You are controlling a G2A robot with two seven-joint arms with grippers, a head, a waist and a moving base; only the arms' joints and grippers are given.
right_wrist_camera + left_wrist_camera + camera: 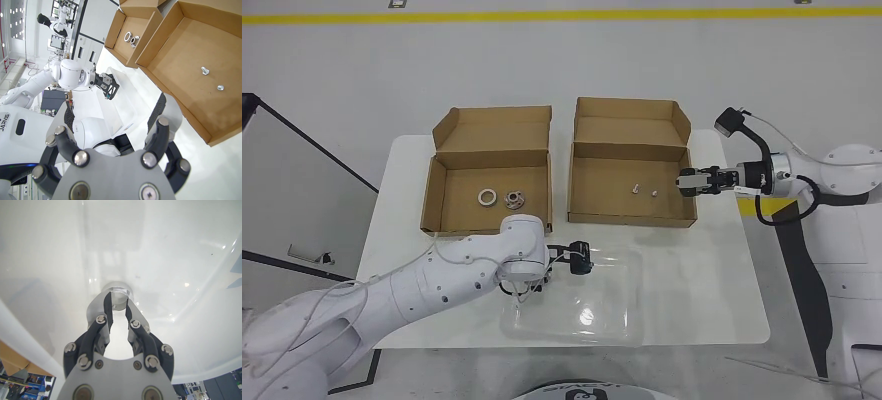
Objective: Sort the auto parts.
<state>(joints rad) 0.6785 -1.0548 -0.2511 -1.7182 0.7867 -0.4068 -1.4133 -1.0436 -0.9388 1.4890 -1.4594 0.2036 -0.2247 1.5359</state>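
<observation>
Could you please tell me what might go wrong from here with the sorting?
The left gripper pinches the round silver metal part only at its fingertips over the clear plastic tray; it may slip out in transit.
The left arm lies close to the left cardboard box, so swinging across could nudge its front wall.
The open right gripper hangs at the right cardboard box's side wall and might bump it.

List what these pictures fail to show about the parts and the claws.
- Top view: the metal part at the left claw is covered by that claw.
- Left wrist view: the fingers cover the part's sides.
- Top view: the two bolts in the right box are too small to tell their type.
</observation>
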